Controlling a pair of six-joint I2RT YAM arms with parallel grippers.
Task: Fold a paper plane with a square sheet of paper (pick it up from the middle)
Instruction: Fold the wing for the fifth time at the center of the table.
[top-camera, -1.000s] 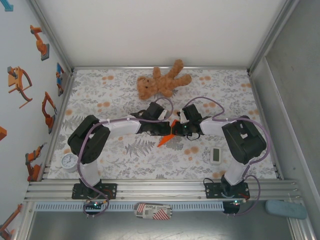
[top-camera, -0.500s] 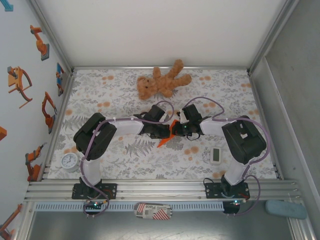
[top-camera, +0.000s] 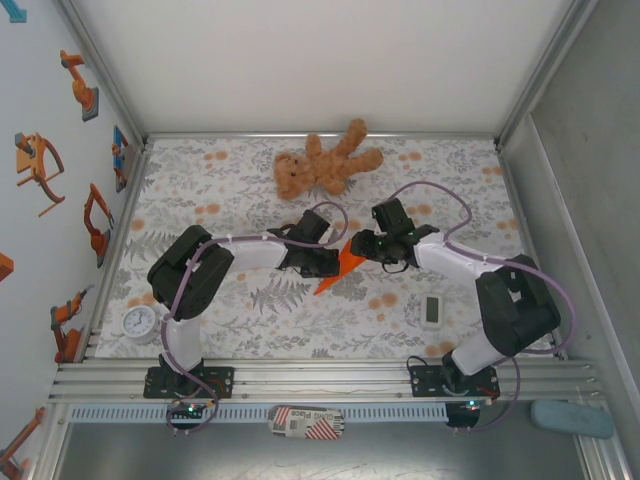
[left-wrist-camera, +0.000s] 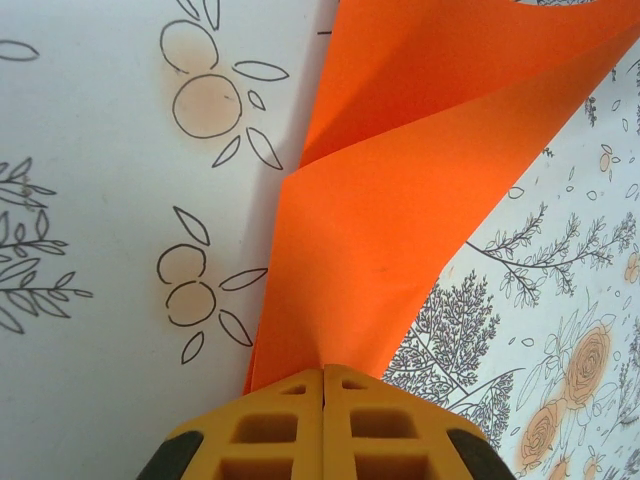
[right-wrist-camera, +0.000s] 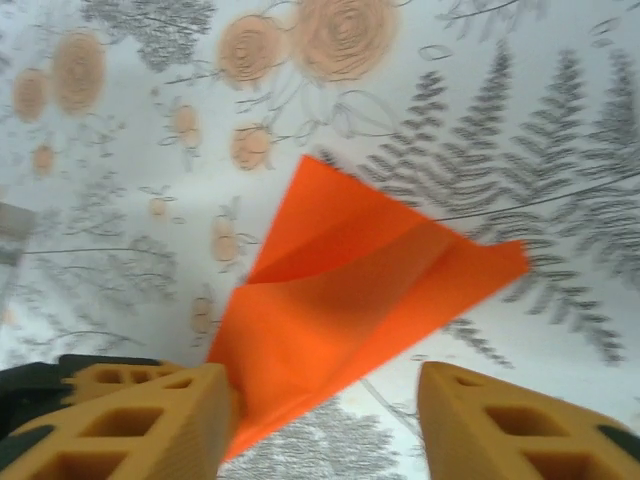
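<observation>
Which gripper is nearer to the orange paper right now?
Left. The left gripper is shut on the orange paper, pinching one end. The right gripper is open, fingers spread, with the paper's edge beside one finger, not clamped.

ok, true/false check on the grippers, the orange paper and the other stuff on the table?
1. The left gripper is shut on the orange paper. True.
2. The right gripper is clamped on the paper. False: its fingers stand apart, with the paper beside one of them.
3. The paper lies flat as an unfolded square. False: it is folded, with creases and a pointed end.
4. The teddy bear lies beyond both grippers, at the far side of the table. True.
5. The white gadget sits by the left arm. False: it is by the right arm.
</observation>
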